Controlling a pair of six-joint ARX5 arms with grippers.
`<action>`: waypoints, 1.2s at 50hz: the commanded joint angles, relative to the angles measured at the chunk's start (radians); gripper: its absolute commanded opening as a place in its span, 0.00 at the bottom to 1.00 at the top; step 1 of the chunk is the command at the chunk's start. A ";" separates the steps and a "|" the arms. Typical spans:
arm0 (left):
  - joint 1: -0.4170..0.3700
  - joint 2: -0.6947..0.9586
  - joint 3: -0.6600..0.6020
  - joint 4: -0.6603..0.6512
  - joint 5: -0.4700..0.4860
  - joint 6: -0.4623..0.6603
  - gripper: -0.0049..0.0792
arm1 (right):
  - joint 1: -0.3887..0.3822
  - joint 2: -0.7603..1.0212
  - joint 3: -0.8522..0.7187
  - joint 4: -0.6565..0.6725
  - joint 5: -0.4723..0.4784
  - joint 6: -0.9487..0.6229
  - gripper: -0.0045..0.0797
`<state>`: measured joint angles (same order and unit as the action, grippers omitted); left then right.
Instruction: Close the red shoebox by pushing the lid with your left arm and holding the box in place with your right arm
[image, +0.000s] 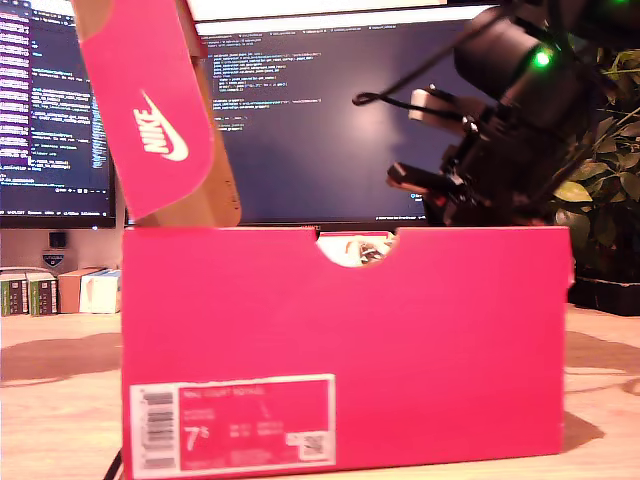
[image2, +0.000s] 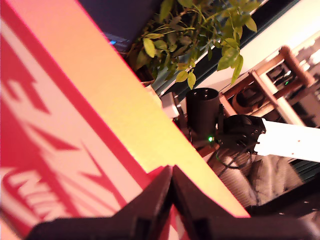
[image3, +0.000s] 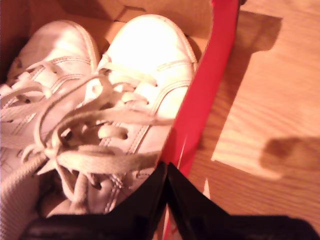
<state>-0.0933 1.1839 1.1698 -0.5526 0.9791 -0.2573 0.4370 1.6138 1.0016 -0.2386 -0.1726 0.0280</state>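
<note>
Glossy red cardboard shoebox (image: 345, 345) on the pale wood-grain table (image: 60, 390), swoosh-printed lid (image: 150, 100) tilted up, my first gripper (image2: 172, 172) pinched shut against it, my second gripper (image3: 166, 167) clenched at the box wall, 2 white leather shoes (image3: 145, 70) inside, laces tangled

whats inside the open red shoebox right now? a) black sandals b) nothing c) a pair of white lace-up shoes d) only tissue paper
C: my second wrist view looks into the shoebox and shows two white shoes with loose laces lying side by side.
</note>
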 joint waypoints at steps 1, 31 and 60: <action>-0.022 0.072 -0.085 -0.005 -0.092 -0.024 0.04 | 0.016 -0.037 0.049 0.016 -0.007 -0.004 0.04; -0.248 0.072 -0.035 0.289 -0.124 -0.079 0.04 | -0.132 -0.198 0.061 -0.149 0.026 -0.045 0.04; -0.275 0.071 0.113 -0.025 -0.571 0.188 0.04 | -0.215 -0.254 0.061 -0.291 0.094 -0.094 0.04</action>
<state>-0.3691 1.2461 1.3018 -0.5606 0.4347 -0.1066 0.2028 1.3918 1.0653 -0.5343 -0.0212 -0.0780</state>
